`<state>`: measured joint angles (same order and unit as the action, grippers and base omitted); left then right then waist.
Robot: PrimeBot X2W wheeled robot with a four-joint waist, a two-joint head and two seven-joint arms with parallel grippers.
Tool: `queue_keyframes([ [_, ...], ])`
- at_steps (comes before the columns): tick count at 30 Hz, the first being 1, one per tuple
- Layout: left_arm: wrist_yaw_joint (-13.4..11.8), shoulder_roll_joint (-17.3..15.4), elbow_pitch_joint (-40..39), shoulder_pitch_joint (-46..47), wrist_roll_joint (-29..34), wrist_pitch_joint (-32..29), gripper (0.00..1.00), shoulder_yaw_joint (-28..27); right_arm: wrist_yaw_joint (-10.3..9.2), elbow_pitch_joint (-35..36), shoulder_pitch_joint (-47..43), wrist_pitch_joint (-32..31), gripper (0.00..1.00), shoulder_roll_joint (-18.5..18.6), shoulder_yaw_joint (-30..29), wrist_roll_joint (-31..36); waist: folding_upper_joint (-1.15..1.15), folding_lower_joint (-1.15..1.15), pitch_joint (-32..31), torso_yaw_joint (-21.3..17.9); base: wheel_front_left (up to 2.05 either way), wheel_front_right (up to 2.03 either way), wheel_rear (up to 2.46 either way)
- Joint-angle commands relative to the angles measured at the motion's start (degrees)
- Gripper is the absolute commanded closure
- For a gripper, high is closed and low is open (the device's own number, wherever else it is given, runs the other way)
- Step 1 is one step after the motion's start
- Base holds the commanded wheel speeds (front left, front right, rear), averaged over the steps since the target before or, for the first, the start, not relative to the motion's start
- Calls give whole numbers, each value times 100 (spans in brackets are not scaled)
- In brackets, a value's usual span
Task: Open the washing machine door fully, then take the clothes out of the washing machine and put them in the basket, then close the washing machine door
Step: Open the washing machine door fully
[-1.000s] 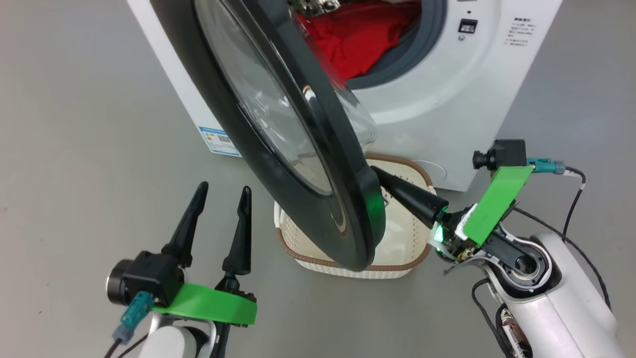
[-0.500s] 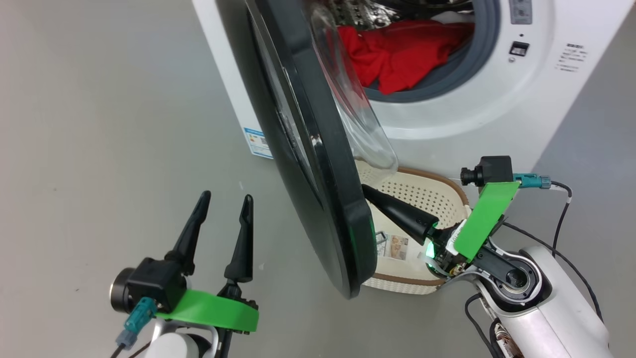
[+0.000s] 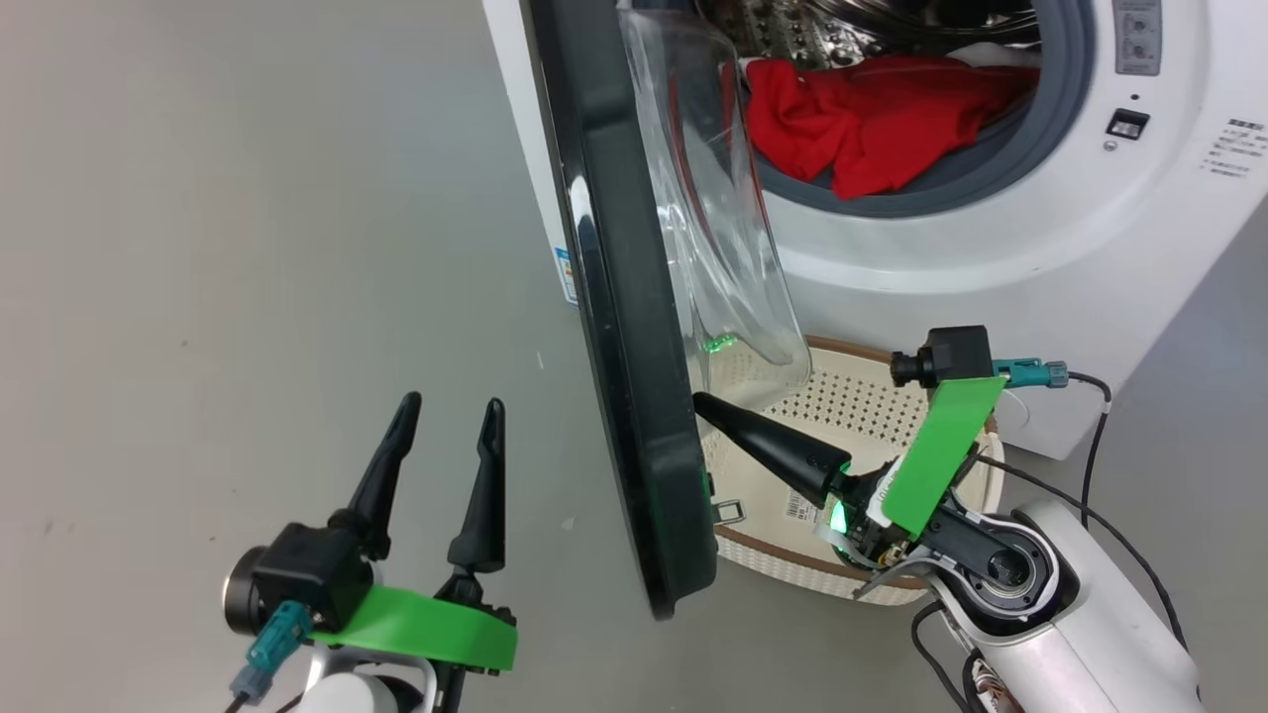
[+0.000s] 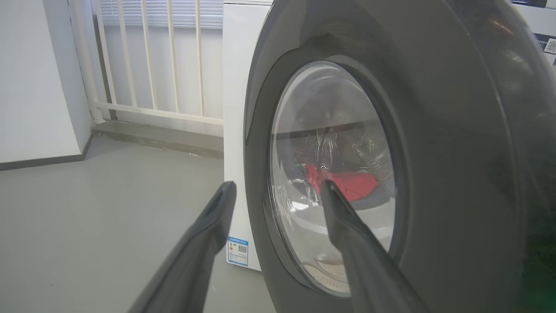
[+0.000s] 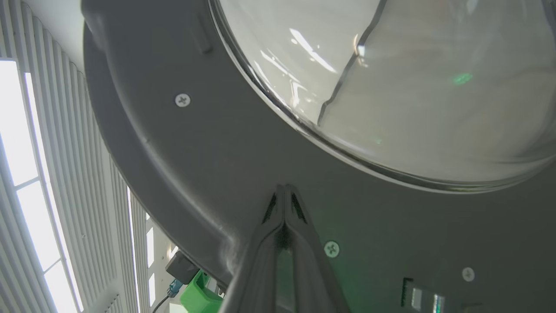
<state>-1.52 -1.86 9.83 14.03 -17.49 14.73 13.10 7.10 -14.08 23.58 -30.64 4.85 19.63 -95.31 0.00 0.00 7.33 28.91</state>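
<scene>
Reading this as the door-opening step, with the washing machine door (image 3: 634,347) not fully open yet. Got the right gripper (image 3: 699,400) against the door's inner face just below the glass bowl, fingers pinched together with nothing between. Got the left gripper (image 3: 450,402) on the door's outer side, apart from it, fingers spread wide and empty. Seeing red clothes (image 3: 872,119) behind the door in the drum, and the basket (image 3: 852,401) behind the door's lower edge (right under the bowl).

Risks:
- skating the tips off the smooth face onto the glass
- clipping the basket with the forearm
- swinging the door into the left gripper unless pulled clear
</scene>
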Motion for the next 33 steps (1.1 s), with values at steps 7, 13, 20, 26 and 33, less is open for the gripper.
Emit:
queue_keyframes([
  [7,-42,-101,-190,50,-80,27,0,-146,39,97,139,67,100,-45,306,-145,0,0,44,200,0,0,0],
  [13,-70,-101,-231,30,-118,27,0,-162,39,46,247,115,100,-14,494,-248,0,0,89,269,0,0,0],
  [20,-101,-101,-319,-12,-142,27,0,-209,39,-28,401,188,100,46,695,-392,0,0,151,284,0,0,0],
  [26,-93,-101,-329,-26,-180,27,0,-184,39,-69,462,456,100,230,770,-412,0,0,165,276,0,0,0],
  [33,-12,-101,-258,10,-191,27,0,-172,39,63,466,1388,0,658,835,520,0,0,153,214,0,0,0],
])
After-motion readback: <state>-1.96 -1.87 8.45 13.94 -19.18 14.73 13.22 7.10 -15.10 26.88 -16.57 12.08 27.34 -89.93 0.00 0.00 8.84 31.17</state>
